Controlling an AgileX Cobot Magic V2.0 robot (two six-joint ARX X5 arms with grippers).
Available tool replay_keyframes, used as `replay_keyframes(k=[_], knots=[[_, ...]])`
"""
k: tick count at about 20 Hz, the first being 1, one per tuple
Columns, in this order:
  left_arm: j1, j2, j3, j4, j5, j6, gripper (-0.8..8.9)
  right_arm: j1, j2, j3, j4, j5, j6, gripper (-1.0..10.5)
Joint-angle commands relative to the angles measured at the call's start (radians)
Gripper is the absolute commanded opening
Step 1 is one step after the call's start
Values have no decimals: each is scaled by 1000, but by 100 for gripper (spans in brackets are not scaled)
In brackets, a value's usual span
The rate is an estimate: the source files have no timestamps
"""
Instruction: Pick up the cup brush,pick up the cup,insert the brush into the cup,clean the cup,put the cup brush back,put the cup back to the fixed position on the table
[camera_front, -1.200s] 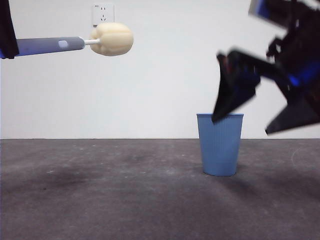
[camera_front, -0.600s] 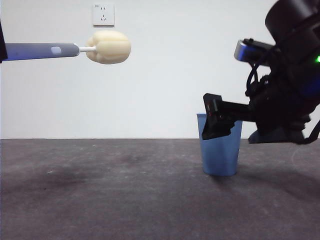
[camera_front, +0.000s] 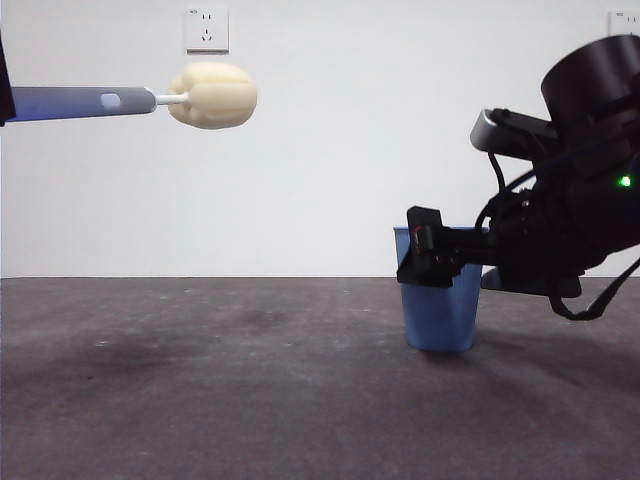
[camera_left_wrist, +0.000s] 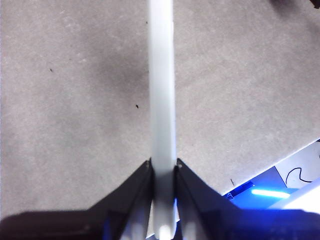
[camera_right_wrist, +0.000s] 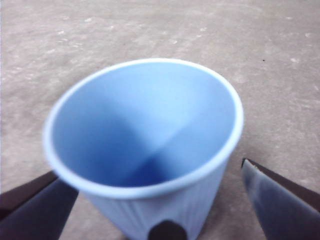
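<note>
On the mottled grey table (camera_front: 200, 400), the right gripper (camera_right_wrist: 160, 197) straddles the ribbed blue cup (camera_right_wrist: 145, 150), jaws apart; the left gripper (camera_left_wrist: 163, 172) clamps the cup brush (camera_front: 150, 98) by its smooth handle.

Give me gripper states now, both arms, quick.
Left gripper: closed on the cup brush, held up in the air.
Right gripper: open around the cup, not clamped.

Setting: bare robot test bench — lab-like room.
Dark grey mottled table (camera_front: 200, 400) against a plain white wall (camera_front: 330, 150); two wall sockets (camera_front: 206, 29) high above the table's far edge — no furnishings or household clutter in view.
</note>
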Motion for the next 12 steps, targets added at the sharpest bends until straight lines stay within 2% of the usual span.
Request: replay_keyframes(k=[1,3,6,9,12], knots=[[-2,-2,-2,8,-2,-14,-9,-4,33,-6,32,-2,-10,591],[-2,-2,-2,11,-2,-14,-9,-5,59,-6,80,-14,-16,524],[-1,-2,-2,11,-2,-13,-9,-5,81,3,111,-27,-16,494],[-1,-2,-2,11,-2,-13,-9,-5,82,5,114,-27,-16,263],[-1,-2,-2,11,-2,-13,-9,-4,82,5,114,-29,-17,109]])
